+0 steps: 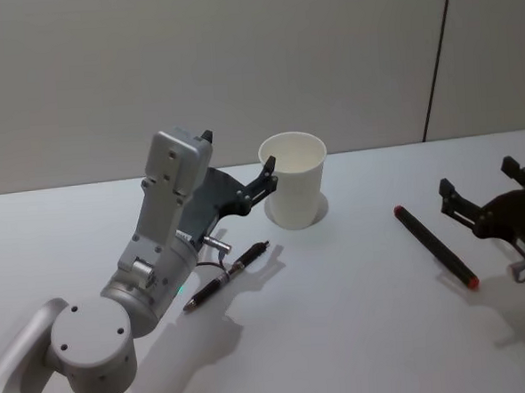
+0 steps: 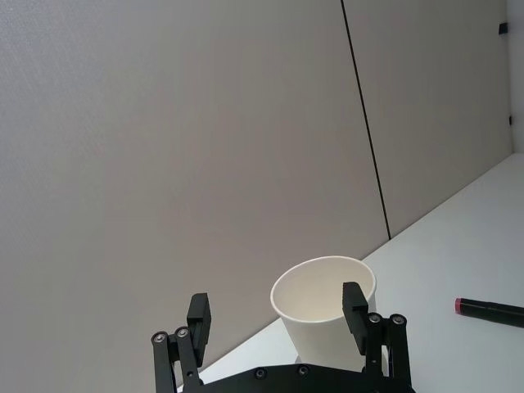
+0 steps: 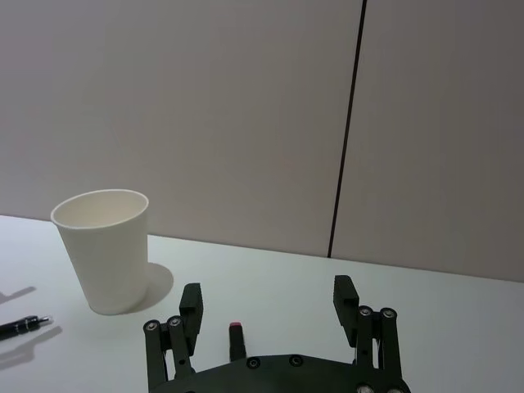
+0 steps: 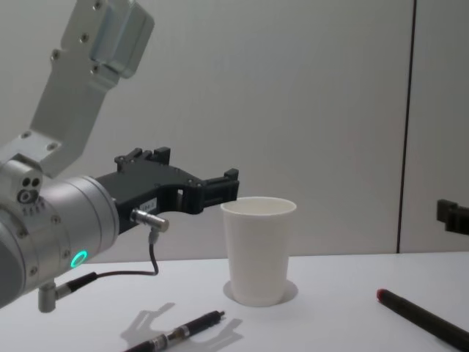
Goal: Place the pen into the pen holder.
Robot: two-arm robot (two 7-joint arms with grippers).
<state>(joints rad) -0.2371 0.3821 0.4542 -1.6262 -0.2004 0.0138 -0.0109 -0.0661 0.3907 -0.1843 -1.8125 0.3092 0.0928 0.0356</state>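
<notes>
Nothing of the placing is done yet, as far as we can see. The white table (image 1: pixel 360 333) carries everything, and no pen is inside the holder or in a claw. We judge the whole job remains: pick a pen, lift it, stand it in the cup.

The left arm (image 1: pixel 151 266) reaches up and forward from the 7 o'clock corner of the head view. Its left gripper (image 1: pixel 238 152) hangs at the 9 o'clock side of the cup's mouth, released and empty. One fingertip is right by the rim, and we cannot tell whether it touches. The right gripper (image 1: pixel 478 176) sits at the 3 o'clock edge of the head view, also spread wide and holding nothing.

The pen holder (image 1: pixel 295 181) stands upright toward 12 o'clock on the table. It is a plain white paper cup, tapered to the base, with a rolled rim and an empty inside.

Two pens lie flat on the table. A longer black pen with red ends (image 1: pixel 435 246) rests at the cup's 4 o'clock, just beside the right gripper. A slimmer black pen with silver bands (image 1: pixel 227 274) lies at the cup's 7 o'clock, under the left arm. We cannot tell which one the task means.
</notes>
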